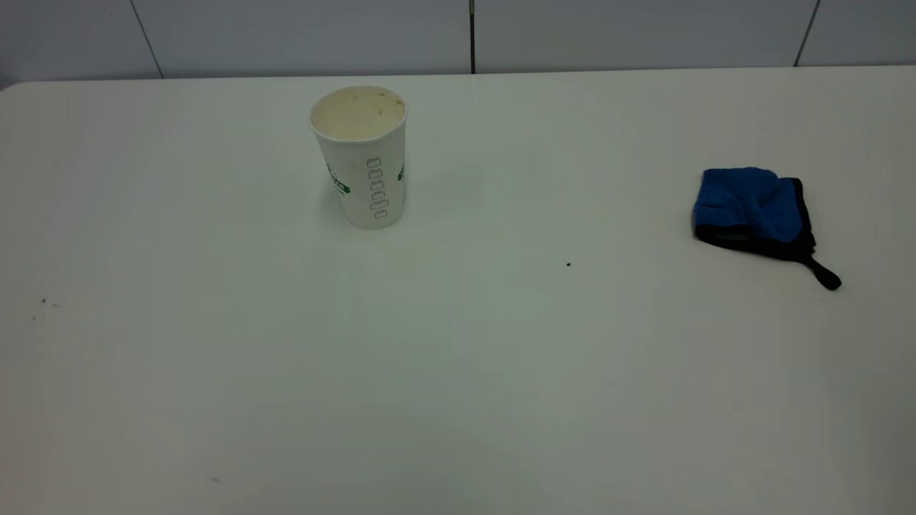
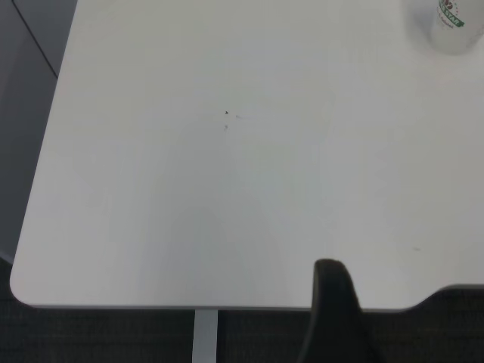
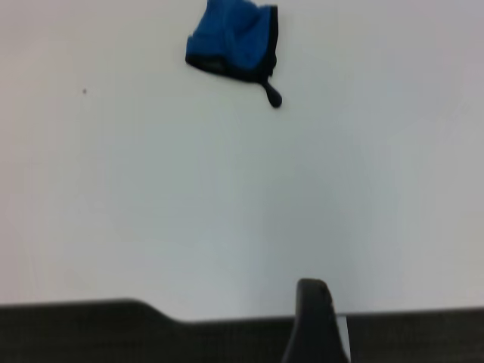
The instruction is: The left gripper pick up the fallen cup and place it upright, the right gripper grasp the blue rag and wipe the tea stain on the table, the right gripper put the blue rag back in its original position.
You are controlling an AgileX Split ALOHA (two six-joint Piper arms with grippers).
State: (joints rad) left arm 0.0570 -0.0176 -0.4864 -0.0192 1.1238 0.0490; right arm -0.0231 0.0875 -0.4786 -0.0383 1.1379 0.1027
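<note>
The white paper cup (image 1: 361,161) with green print stands upright at the table's back left; its base shows in the left wrist view (image 2: 452,26). The blue rag (image 1: 750,206) with black trim and a black loop lies crumpled at the right, and it also shows in the right wrist view (image 3: 233,41). No tea stain shows on the table, only a tiny dark speck (image 1: 568,265). Neither gripper is in the exterior view. The left gripper (image 2: 333,318) sits past the table's near edge, far from the cup. The right gripper (image 3: 314,321) sits past the near edge, far from the rag.
The white table (image 1: 458,372) runs wide, with grey wall panels behind its back edge. A few small specks (image 1: 43,302) lie at the left. The table's rounded corner (image 2: 19,283) and a white leg (image 2: 204,336) show in the left wrist view.
</note>
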